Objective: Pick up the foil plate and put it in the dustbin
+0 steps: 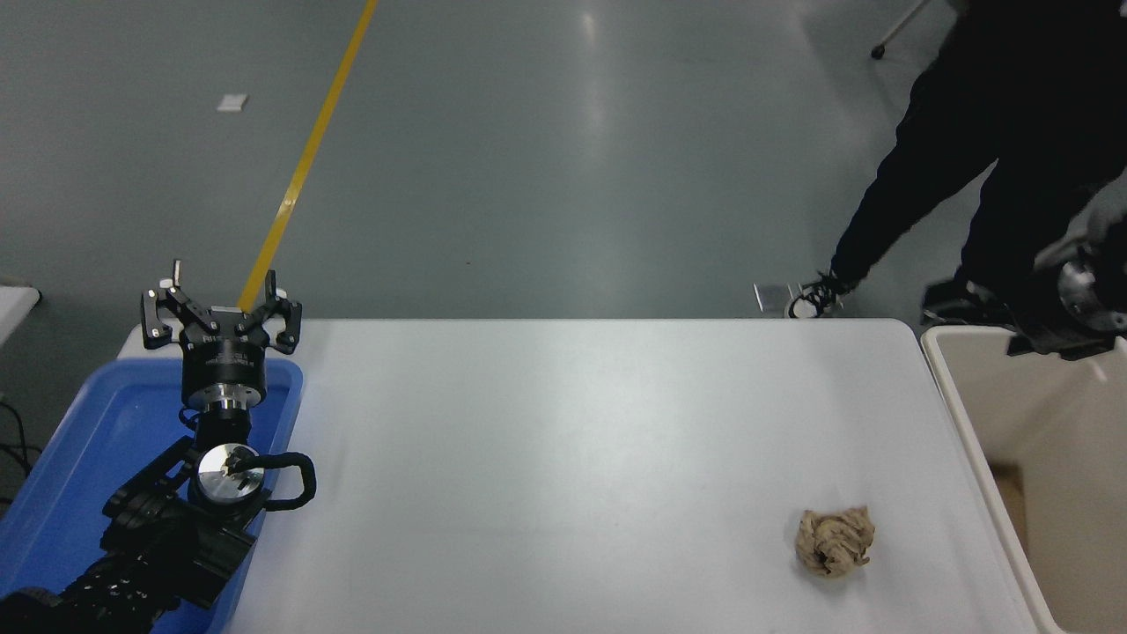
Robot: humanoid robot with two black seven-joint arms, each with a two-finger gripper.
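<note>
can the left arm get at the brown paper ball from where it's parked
Probably not without a long stretch. The left gripper sits open over the blue tray at the table's left end; the paper ball lies near the right edge. Nothing stands between them on the table.

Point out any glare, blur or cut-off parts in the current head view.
Head view: broad soft glare on the white table and a bright streak on the grey floor; the right arm at the right edge is motion-blurred and cropped; the dustbin runs off frame; the left gripper and the paper ball look sharp.
</note>
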